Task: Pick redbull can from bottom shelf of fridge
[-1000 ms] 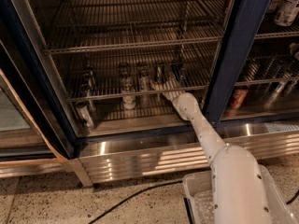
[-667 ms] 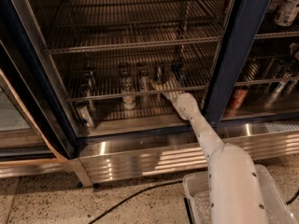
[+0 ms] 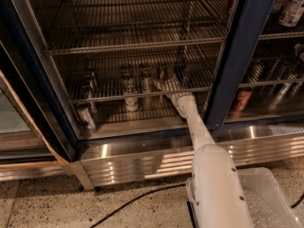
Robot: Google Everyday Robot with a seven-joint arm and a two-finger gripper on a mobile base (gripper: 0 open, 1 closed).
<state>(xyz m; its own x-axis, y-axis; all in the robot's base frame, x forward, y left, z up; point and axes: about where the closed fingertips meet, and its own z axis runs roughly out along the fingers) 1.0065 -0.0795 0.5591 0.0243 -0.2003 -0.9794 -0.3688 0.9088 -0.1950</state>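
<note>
Camera view: the fridge [image 3: 237, 56], dark blue in frame, stands on a ribbed steel base [image 3: 142, 158] above a speckled floor [image 3: 47, 208] crossed by a black cable [image 3: 133, 205]. Its lowest wire rack, the table [image 3: 109, 97], carries a row of cans. The white arm [image 3: 199, 132] reaches in, with the end effector [image 3: 166, 83] at the redbull can [image 3: 163, 72] near the rack's right end. The end effector is partly apart. The can's lower part is hidden, and the arm is cut off below.

dim fridge [image 3: 242, 56] | glare on steel base [image 3: 142, 159] | jaws dim at bottom shelf [image 3: 108, 96]
</note>
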